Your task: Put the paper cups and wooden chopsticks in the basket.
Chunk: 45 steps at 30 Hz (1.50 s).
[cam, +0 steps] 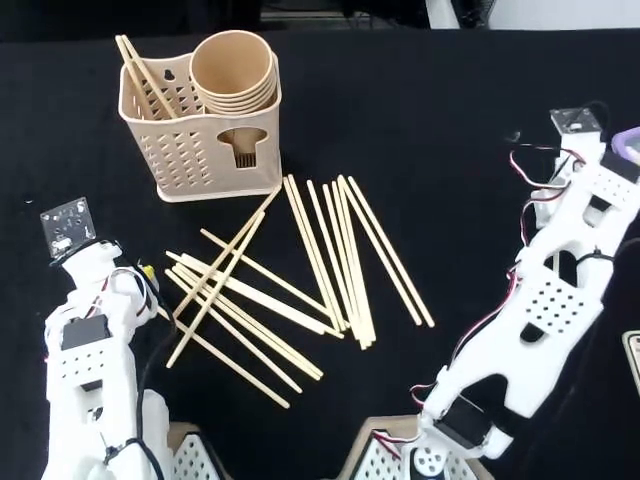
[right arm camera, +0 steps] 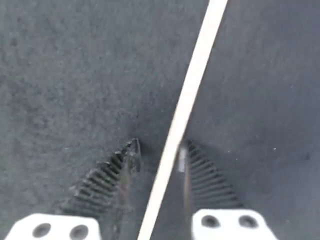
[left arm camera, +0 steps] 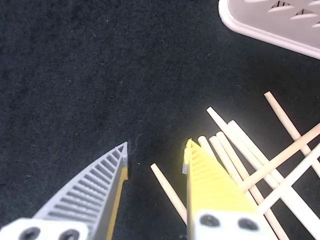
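The beige slotted basket (cam: 205,150) stands at the back left. It holds a stack of paper cups (cam: 233,68) and two wooden chopsticks (cam: 145,75). Several more chopsticks (cam: 300,265) lie scattered on the black cloth in front of it. My left gripper (left arm camera: 157,145) is open and low over the left end of the pile, with one chopstick end (left arm camera: 167,192) between its grey and yellow fingers. The left arm (cam: 90,330) is at the front left. My right gripper (right arm camera: 159,147) is open, with a single chopstick (right arm camera: 192,90) running lengthwise between its fingers. The right arm (cam: 560,290) is at the right.
A corner of the basket (left arm camera: 270,25) lies just ahead of the left gripper. Black cloth (cam: 450,120) covers the whole table, with bare room between the chopstick pile and the right arm. Both arm bases sit at the front edge.
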Each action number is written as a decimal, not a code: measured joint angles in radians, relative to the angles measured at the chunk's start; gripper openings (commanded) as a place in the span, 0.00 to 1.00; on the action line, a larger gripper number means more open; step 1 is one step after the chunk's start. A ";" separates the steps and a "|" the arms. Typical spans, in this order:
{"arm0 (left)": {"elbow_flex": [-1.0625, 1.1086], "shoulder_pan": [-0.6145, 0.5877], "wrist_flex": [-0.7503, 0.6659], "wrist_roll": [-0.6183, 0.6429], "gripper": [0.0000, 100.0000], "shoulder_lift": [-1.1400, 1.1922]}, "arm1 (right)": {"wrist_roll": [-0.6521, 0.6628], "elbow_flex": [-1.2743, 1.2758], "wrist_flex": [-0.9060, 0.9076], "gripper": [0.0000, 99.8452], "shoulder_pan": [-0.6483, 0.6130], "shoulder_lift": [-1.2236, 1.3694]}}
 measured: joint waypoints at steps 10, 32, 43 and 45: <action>0.000 0.000 0.000 0.000 0.19 0.000 | -0.005 -0.430 0.371 0.01 -0.003 0.035; 0.000 0.000 0.000 0.000 0.19 0.000 | -0.304 -0.170 0.408 0.01 -0.290 -0.422; 0.000 0.000 0.000 0.000 0.19 0.000 | -0.497 0.245 0.305 0.01 -0.936 -1.102; 0.000 0.000 0.000 0.000 0.19 0.000 | -0.519 0.296 0.221 0.01 -1.002 -1.148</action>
